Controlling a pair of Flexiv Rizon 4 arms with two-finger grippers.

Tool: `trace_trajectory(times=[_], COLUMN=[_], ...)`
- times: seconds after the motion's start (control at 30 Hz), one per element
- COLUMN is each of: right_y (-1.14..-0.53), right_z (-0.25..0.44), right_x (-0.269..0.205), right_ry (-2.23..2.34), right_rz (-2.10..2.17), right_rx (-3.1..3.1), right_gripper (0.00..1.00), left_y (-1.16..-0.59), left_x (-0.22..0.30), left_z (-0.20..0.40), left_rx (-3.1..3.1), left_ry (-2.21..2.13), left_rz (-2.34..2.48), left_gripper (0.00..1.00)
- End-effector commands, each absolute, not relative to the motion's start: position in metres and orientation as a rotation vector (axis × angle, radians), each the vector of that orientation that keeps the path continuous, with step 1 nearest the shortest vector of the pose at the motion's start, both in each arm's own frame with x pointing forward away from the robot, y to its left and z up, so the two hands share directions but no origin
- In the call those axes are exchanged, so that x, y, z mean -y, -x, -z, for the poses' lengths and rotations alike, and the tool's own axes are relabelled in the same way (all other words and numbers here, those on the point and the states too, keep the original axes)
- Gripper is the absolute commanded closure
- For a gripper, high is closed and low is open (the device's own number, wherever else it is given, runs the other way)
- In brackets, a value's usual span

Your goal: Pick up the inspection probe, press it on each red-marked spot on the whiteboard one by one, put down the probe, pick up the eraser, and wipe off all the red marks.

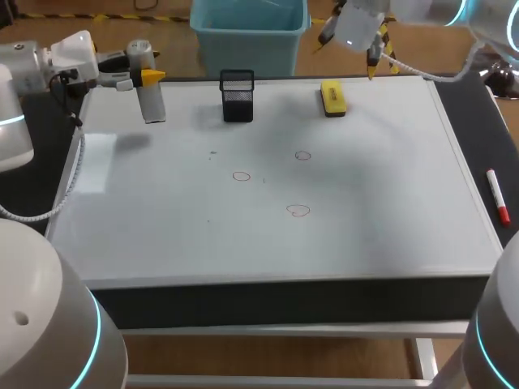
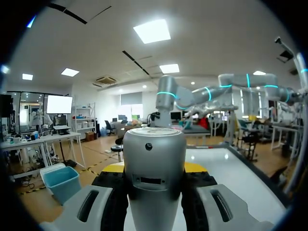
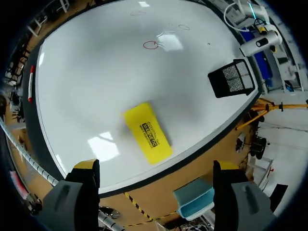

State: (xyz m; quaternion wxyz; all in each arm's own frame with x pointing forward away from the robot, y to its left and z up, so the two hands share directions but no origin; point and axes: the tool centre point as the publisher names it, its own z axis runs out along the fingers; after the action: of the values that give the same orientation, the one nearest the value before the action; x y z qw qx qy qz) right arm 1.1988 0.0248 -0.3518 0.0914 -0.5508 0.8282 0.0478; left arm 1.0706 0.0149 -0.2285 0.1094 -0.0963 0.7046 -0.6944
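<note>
- Whiteboard (image 1: pixel 381 235) surface fills the table top, laid flat so that it can be pressed on and wiped from above; a red marker (image 1: pixel 497 196) lies off the board on the dark strip at 3 o'clock.
- Three red ring marks are drawn near the middle. The nearest red ring (image 1: pixel 299 211) is at 6 o'clock of the group, a second ring (image 1: pixel 241 176) at 9 o'clock and a third ring (image 1: pixel 302 156) at 1 o'clock. All three are unwiped, and pressing is judged not yet begun.
- At the far edge, a black mesh holder (image 1: pixel 237 96) stands upright at 12 o'clock of the board, probably the probe's resting place.
- Just to its 3 o'clock side the yellow eraser (image 1: pixel 333 96) lies flat on the board, untouched and kept ready for the wiping step.
- The inspection probe (image 1: pixel 152 101), a grey cylinder, is held near the far left corner at 10 o'clock. It is hung roughly upright with its lower end above the surface, as its separate shadow suggests, so that it can be carried to the marks.
- The left gripper (image 2: pixel 154 168) is closed around the probe's body from both sides, with a yellow tip seen at each flank in the left wrist view.
- The right gripper (image 3: pixel 156 166) is held high beyond the far edge at 1 o'clock, its fingers spread wide with nothing between them. The eraser is seen ahead of it on the board, so it is judged to be moving in for the pick.
</note>
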Motion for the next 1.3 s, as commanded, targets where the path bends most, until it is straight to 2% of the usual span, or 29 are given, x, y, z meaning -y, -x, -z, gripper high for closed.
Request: trace_trajectory(times=[0.03,0.4,1.3], right_y=[-1.213,-1.211,-1.202], right_z=[0.364,0.398,0.439], right_x=[-0.03,-0.034,-0.03], right_ry=[1.77,2.11,2.18], right_rz=[-0.121,-0.128,-0.135], right_rx=[-2.468,-2.345,-2.369], right_gripper=[0.0,0.0,0.0], left_y=[-1.071,-1.071,-1.071], left_x=[-0.015,-0.015,-0.015], left_z=[0.228,0.228,0.228], left_rx=[-2.07,-2.07,-2.07], left_ry=[0.282,0.282,0.282], left_rz=[2.042,2.042,2.042], left_gripper=[1.0,1.0,1.0])
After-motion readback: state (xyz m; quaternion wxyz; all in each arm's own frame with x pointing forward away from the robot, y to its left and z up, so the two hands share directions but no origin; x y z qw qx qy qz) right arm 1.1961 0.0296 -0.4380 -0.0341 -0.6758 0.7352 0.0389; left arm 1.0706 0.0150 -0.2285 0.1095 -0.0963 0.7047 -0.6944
